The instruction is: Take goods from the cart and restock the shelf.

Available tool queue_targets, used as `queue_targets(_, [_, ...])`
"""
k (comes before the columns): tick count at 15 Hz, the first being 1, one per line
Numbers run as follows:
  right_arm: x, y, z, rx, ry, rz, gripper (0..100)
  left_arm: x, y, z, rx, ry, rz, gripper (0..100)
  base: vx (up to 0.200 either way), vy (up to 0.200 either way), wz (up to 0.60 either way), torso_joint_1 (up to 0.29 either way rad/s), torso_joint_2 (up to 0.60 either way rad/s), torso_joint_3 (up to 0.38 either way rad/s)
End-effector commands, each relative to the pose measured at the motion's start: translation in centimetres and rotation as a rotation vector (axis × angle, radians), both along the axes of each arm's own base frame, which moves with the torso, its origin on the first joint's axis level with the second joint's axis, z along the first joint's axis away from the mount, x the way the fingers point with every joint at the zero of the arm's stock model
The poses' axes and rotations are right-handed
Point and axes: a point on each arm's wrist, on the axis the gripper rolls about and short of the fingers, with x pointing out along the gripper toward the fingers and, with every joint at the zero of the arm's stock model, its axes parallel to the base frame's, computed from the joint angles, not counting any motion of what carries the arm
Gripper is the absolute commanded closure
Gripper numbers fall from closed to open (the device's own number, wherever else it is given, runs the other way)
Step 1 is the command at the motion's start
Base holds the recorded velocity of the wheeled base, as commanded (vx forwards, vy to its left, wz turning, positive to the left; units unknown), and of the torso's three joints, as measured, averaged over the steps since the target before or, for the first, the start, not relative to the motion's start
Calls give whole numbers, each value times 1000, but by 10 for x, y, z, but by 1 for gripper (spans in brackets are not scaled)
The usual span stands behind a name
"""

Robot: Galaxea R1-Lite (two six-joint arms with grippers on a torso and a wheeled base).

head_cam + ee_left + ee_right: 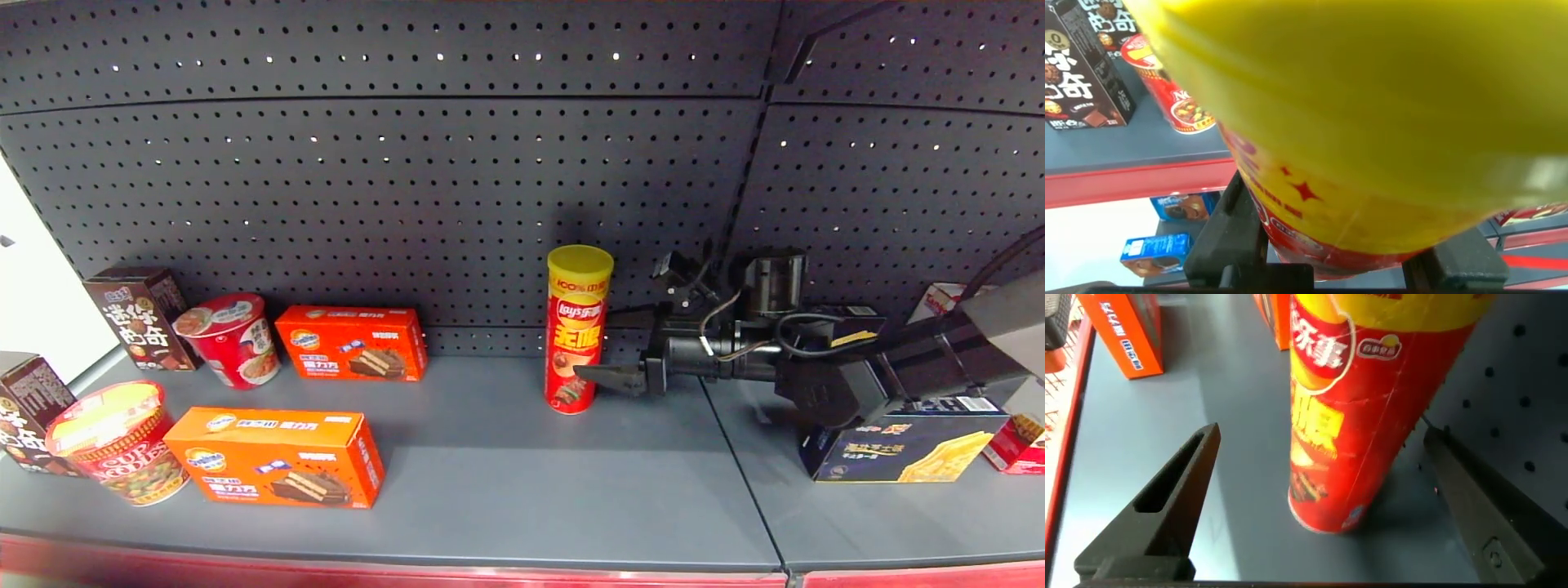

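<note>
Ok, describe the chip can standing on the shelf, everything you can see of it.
The chip can is a tall red cylinder with a yellow lid and a printed, cardboard-looking wall. It stands upright on the grey shelf, close to the pegboard back. The right gripper is open around its lower half, one finger well clear, the other close beside it.

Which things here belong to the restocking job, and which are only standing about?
Job in hand:
chips canister standing on the shelf; right gripper, open on either side of it; second chips canister, held in the left gripper.

Standing about:
orange wafer boxes; cup noodle tubs; brown chocolate boxes; dark blue box.
</note>
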Motion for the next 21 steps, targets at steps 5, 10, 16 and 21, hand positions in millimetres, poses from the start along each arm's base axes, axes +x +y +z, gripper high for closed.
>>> queue_targets(5, [13, 15, -16, -4, 12, 20, 0, 1, 0, -3, 6, 10, 4, 100, 0, 0, 0, 0, 0, 0])
queue_targets(10, [20, 24, -27, -12, 25, 21, 0, 1, 0, -3, 5, 12, 4, 100, 0, 0, 0, 0, 0, 0])
queue_targets(16, [29, 35, -34, -10, 26, 30, 0, 1, 0, -3, 4, 9, 4, 100, 0, 0, 0, 0, 0, 0])
queue_targets(21, [34, 38, -36, -10, 22, 23, 0, 1, 0, -3, 6, 12, 4, 100, 0, 0, 0, 0, 0, 0])
